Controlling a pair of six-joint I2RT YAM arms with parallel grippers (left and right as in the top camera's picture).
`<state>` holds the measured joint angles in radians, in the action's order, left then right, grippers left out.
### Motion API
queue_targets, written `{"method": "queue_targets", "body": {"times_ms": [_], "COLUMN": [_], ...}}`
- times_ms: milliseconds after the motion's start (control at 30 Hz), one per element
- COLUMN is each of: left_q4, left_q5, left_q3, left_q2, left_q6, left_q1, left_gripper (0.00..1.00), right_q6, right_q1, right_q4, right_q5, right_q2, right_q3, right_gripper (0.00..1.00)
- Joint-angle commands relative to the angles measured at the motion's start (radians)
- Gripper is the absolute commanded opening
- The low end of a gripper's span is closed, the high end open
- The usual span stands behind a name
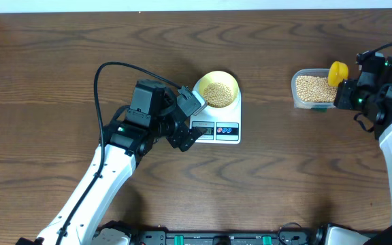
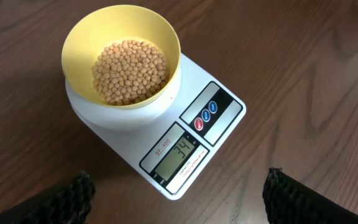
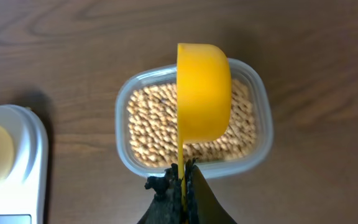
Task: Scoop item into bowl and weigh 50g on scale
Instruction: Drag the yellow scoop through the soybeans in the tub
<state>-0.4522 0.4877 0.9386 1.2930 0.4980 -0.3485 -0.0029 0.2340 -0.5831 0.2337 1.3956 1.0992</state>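
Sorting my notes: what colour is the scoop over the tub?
The scoop is yellow; best in the right wrist view.

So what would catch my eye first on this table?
A small pale yellow round bowl of tan beans sits on the white flat digital scale mid-table. To the right, the right arm's fingers pinch the handle of a bright yellow plastic scoop, held above a clear rectangular plastic tub of the same beans.

We see a pale yellow bowl standing upright on the far end of the flat white scale, with tan beans covering its bottom. The scale's display, at the near edge, seems to read 34. More beans fill a clear tub well apart.
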Motion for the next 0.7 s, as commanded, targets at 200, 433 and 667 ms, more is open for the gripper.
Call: {"method": "queue_targets", "body": {"times_ms": [200, 433, 667], "left_q4": [-0.003, -0.003, -0.003], "left_q5": [-0.006, -0.006, -0.006], "left_q3": [-0.002, -0.002, -0.002], "left_q2": [-0.004, -0.004, -0.004], "left_q6": [0.002, 0.002, 0.002], "left_q1": [0.005, 0.005, 0.005], "left_gripper": [0.89, 0.89, 0.88], "right_q6": [0.095, 0.09, 0.049], "right_q1": [-0.007, -0.007, -0.008], "right_q4": [-0.191, -0.301, -0.249], "right_q5": [-0.063, -0.05, -0.033], "right_q2": [-0.007, 0.08, 0.202], "right_q3": [0.138, 0.231, 0.241], "right_gripper": [0.01, 0.01, 0.01]}}
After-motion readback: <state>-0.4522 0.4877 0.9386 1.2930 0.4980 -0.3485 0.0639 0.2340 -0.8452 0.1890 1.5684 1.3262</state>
